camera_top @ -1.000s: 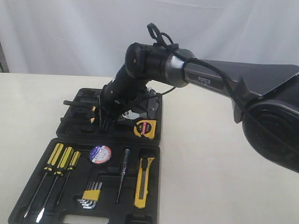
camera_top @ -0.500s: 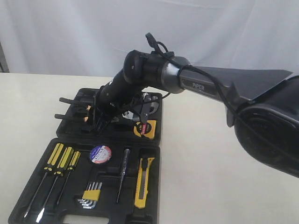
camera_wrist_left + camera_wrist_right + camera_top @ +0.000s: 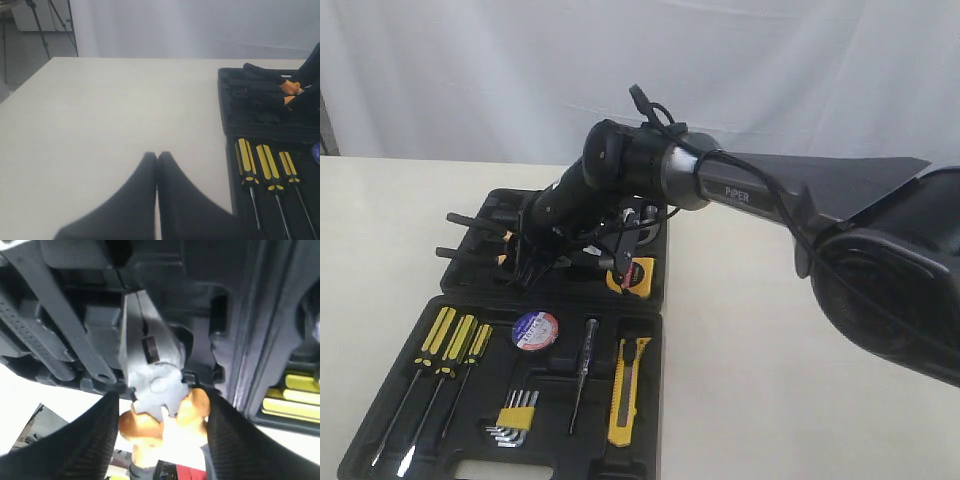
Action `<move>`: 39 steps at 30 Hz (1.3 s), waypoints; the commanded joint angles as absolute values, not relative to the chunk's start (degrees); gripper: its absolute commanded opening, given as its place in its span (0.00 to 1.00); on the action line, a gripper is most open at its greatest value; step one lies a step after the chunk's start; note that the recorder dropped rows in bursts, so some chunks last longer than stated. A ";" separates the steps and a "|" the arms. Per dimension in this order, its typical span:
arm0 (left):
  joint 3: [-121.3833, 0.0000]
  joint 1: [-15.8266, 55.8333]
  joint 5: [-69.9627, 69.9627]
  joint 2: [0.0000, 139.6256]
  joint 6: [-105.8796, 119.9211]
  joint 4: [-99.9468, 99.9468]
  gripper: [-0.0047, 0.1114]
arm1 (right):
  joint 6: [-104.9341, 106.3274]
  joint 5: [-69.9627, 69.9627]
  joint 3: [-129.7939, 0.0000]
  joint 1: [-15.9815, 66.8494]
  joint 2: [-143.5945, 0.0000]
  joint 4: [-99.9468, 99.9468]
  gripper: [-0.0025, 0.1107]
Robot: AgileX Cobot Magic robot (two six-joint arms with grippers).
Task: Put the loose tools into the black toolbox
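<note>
3 of 4 done I'd say: tape measure [image 3: 632,275], tape roll [image 3: 535,330] and utility knife [image 3: 627,390] sit in the black toolbox [image 3: 552,400], right gripper [image 3: 528,262] clamps the pliers [image 3: 470,222] over its upper half, center-left of frame, left gripper [image 3: 157,165] is pinched shut, empty.

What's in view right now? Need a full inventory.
toolbox: 1, black, lying open, two halves
screwdrivers: 3, yellow-black handles, near half
tape roll: 1, dark, white-blue label, near half
hex keys: 1 bundle, yellow clip, near half
utility knife: 1, yellow-black, near half
slim tool: 1, dark, near half, beside utility knife
tape measure: 1, yellow, red label, far half
pliers: 1, grey head, black-orange handles, over far half
table: 1, off-white, under toolbox
left gripper: 1, black, shut, over table beside toolbox
right gripper: 1, black, shut on pliers
</note>
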State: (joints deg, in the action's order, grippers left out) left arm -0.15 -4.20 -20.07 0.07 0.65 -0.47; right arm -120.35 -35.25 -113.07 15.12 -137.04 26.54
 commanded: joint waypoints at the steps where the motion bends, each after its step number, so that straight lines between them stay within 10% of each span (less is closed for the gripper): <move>1: 0.00 -3.93 -19.62 0.00 0.41 0.00 0.04 | -120.57 -35.02 -113.16 14.95 -136.82 25.31 0.02; 12: 0.00 -3.93 -19.62 0.00 0.41 0.00 0.04 | -120.57 -37.19 -113.16 14.95 -136.82 25.57 0.05; 18: 0.00 -3.93 -19.62 0.00 0.41 0.00 0.04 | -120.57 -32.09 -113.16 14.95 -136.82 20.99 0.61; 39: 0.00 -3.93 -19.62 0.00 0.41 0.00 0.04 | -115.64 -29.57 -113.26 18.93 -136.01 12.93 0.59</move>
State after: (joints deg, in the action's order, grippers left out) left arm -0.15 -4.20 -20.07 0.07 0.65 -0.47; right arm -117.40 -31.21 -113.07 17.54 -136.81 17.02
